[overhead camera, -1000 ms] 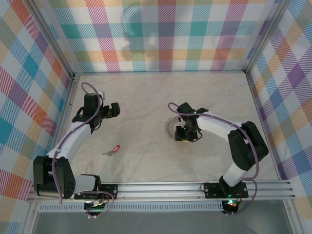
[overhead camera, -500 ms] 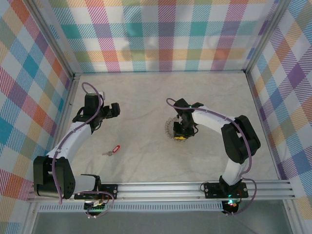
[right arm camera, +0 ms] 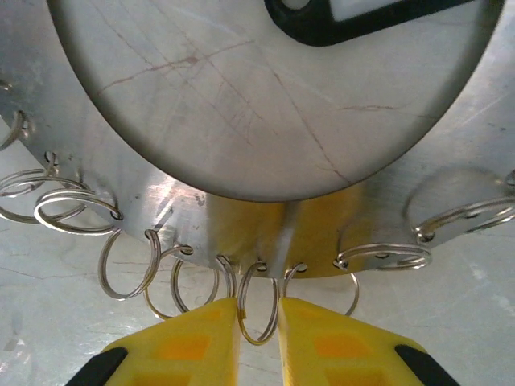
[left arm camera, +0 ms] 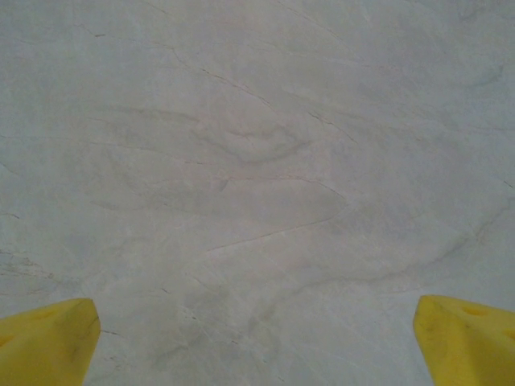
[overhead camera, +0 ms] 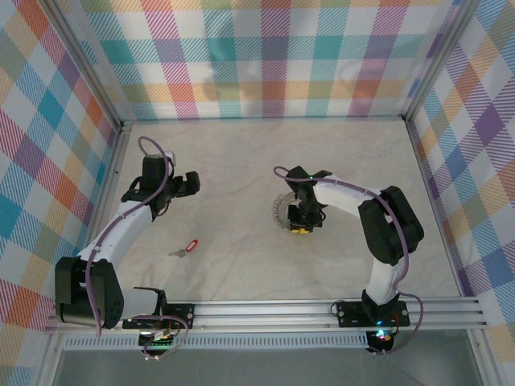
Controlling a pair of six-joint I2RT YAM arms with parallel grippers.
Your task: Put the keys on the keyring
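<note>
Around the pale, veined counter (overhead camera: 241, 153), plaid walls (overhead camera: 265, 56) in many colours are closing off three sides, and an aluminium rail (overhead camera: 265, 310) is running along the bottom of the top view. Left of centre, the left claw (overhead camera: 191, 182) is hanging over bare counter with its yellow fingers (left arm camera: 48, 342) spread fully wide, holding nothing. Just right of centre, the keyring (overhead camera: 281, 211) is lying flat, and the right claw (overhead camera: 298, 227) is sitting at its lower right edge. Seen from the right wrist, that claw is pinching down to a narrow slit on one small wire loop (right arm camera: 257, 305) hanging from the keyring's rim. The black key (right arm camera: 318, 34) is showing through the keyring's hole at the top of that frame. The red key (overhead camera: 190, 245) is lying at lower left, well apart from both claws.
</note>
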